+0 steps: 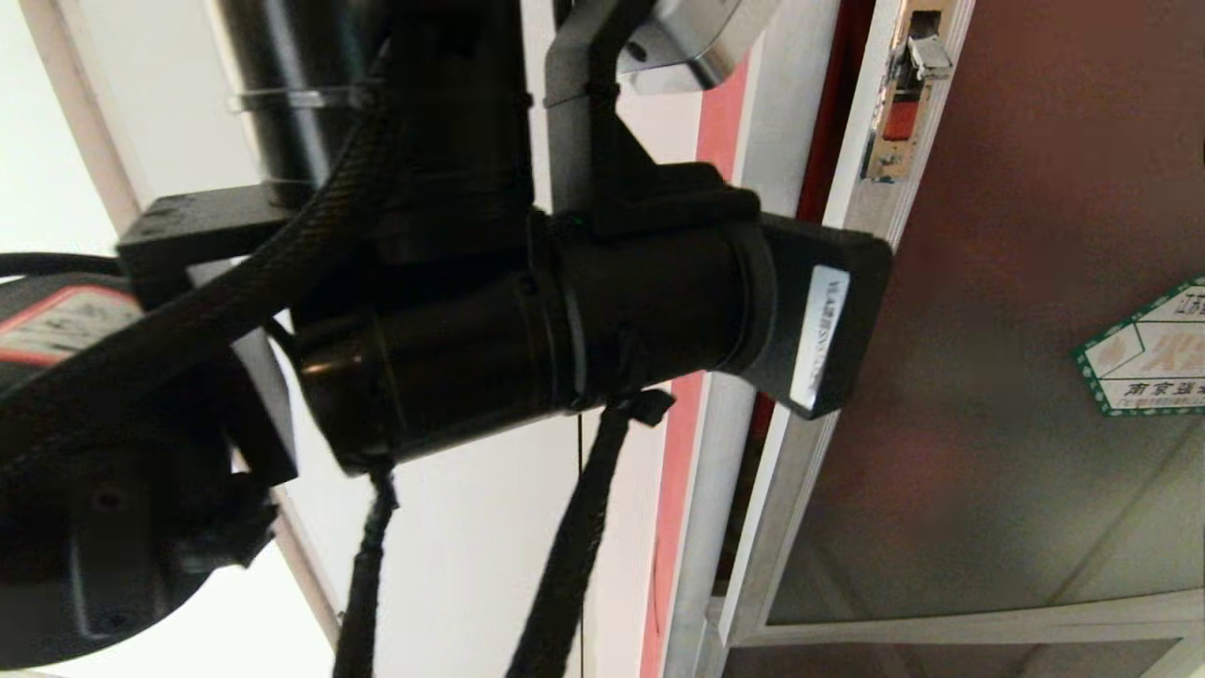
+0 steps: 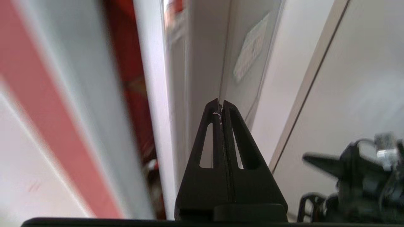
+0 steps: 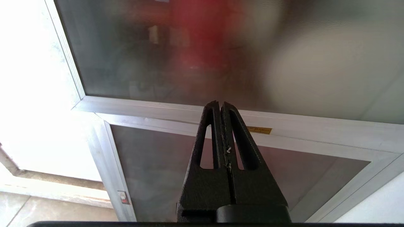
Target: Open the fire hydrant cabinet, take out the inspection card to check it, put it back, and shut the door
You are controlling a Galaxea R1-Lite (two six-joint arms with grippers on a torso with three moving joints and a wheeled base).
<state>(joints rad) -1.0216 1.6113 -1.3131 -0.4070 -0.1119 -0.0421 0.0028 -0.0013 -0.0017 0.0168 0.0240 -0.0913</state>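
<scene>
Filling the left of the head view is the left arm (image 1: 527, 320), raised close to the cabinet (image 1: 715, 452), whose door (image 1: 988, 377) is standing ajar, a strip of red interior showing in the gap beside its near edge. My read: the opening step is in hand, the door cracked but not swung wide. The left gripper (image 2: 220, 105) is pointing at that door edge with its fingers pressed together, holding nothing. Next, I judge, it needs to hook the edge and draw the door wider so the card can be reached. The right gripper (image 3: 220, 104) is hanging low in front of the lower glass panel (image 3: 195, 164), fingers also pinched together, empty. The latch (image 1: 908, 99) is sitting near the top of the door edge, the hexagonal sticker (image 1: 1148, 348) cut off at the right. The inspection card is not showing anywhere; the wrist view of the gap is smeared.
</scene>
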